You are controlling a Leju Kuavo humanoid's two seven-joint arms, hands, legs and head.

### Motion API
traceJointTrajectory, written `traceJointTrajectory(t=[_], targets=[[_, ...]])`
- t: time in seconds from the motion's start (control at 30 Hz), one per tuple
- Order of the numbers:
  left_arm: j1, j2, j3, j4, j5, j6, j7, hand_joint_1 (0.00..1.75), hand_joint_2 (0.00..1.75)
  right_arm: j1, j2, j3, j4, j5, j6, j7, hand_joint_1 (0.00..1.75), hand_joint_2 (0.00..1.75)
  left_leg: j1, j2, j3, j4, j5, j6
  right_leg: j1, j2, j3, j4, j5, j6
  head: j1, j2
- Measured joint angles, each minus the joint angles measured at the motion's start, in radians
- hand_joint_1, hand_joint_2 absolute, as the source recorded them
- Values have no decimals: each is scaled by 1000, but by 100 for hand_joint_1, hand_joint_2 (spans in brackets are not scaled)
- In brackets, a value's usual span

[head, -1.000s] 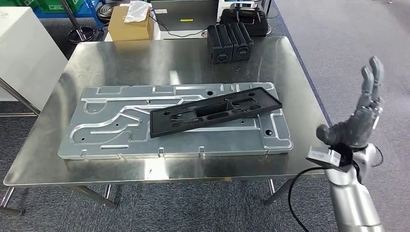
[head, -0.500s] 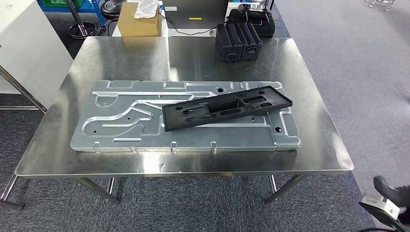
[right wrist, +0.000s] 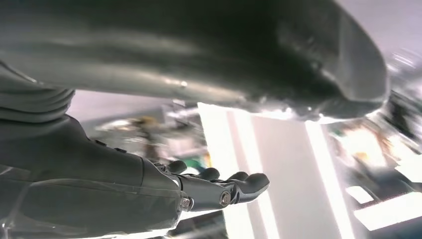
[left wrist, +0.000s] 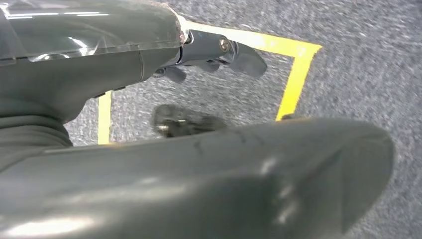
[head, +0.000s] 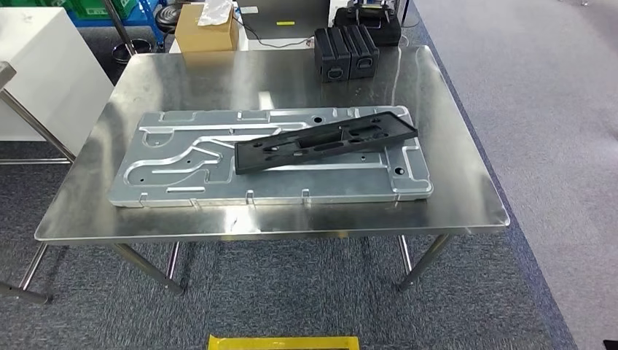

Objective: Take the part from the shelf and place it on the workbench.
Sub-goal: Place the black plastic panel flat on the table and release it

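The black part [head: 326, 138], a long flat plastic frame with cut-outs, lies at a slant on a large silver metal plate [head: 182, 164]. The plate rests on the steel workbench [head: 466, 197]. In the left wrist view my left hand [left wrist: 209, 50] hangs above grey carpet with its fingers stretched out and nothing in them. In the right wrist view my right hand [right wrist: 219, 189] has its fingers extended and holds nothing, and the background behind it is blurred.
Two black boxes [head: 346, 52] stand at the workbench's far edge, with a cardboard box [head: 205, 29] behind the table. A white cabinet [head: 36, 73] stands at the left. Yellow floor tape [head: 283, 341] lies before the bench, and yellow tape [left wrist: 293, 74] also runs under my left hand.
My right hand, raised beside the table's right edge a second ago, has dropped downward. The head camera has shifted slightly. The black part lies on the plate as before.
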Motion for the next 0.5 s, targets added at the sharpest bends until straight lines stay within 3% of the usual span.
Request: traceJointTrajectory(t=[0.07,0.1,0.17,0.2,0.23,0.3,0.33,0.37,0.4,0.47,0.5], targets=[[-3,-1,4,0,0,0,-1,0,0,-22,7,-51,112,81,-9,37,0,0,-1,0,49,-2,38,3,2,1,-33,11,17,3,0,0],[-5,-1,6,0,0,1,-2,0,0,-32,11,-73,168,115,-8,66,0,0,-2,0,102,-59,60,8,2,1,-47,18,24,5,0,0],[-10,-1,9,0,0,3,-1,0,0,-50,22,-111,278,172,3,122,0,0,-7,0,214,-208,59,19,5,1,-66,29,36,12,0,0],[-12,-2,11,0,0,5,0,0,0,-58,27,-125,330,196,18,150,0,0,-9,1,250,-264,48,23,5,0,-69,32,43,17,1,0],[-13,-3,12,0,-1,7,1,0,0,-65,32,-133,379,218,41,182,0,0,-11,1,263,-291,40,26,4,0,-70,31,51,23,-1,0],[-14,-8,14,0,-4,9,3,0,0,-78,41,-144,478,260,119,274,0,0,-10,4,255,-304,57,36,2,2,-71,25,64,35,-4,0],[-15,-10,14,0,-7,9,4,0,0,-82,46,-148,528,278,165,330,0,0,-7,7,247,-309,70,43,1,3,-75,31,51,41,-6,0],[-15,-12,14,1,-10,8,6,0,0,-86,51,-152,569,292,208,385,0,0,-5,9,237,-314,84,49,0,5,-84,54,17,45,-3,0],[-15,-13,15,1,-13,6,7,0,0,-89,56,-155,606,302,247,435,0,0,-3,12,224,-316,97,53,-3,6,-96,95,-35,47,-1,0],[-14,-14,15,1,-18,1,10,0,0,-97,67,-158,666,317,311,511,0,0,-4,14,195,-315,120,56,-7,6,-119,207,-131,54,4,0],[-14,-14,15,1,-21,-1,11,0,0,-102,74,-159,694,324,343,543,0,0,-3,16,178,-312,132,53,-10,5,-122,253,-145,58,5,0]])
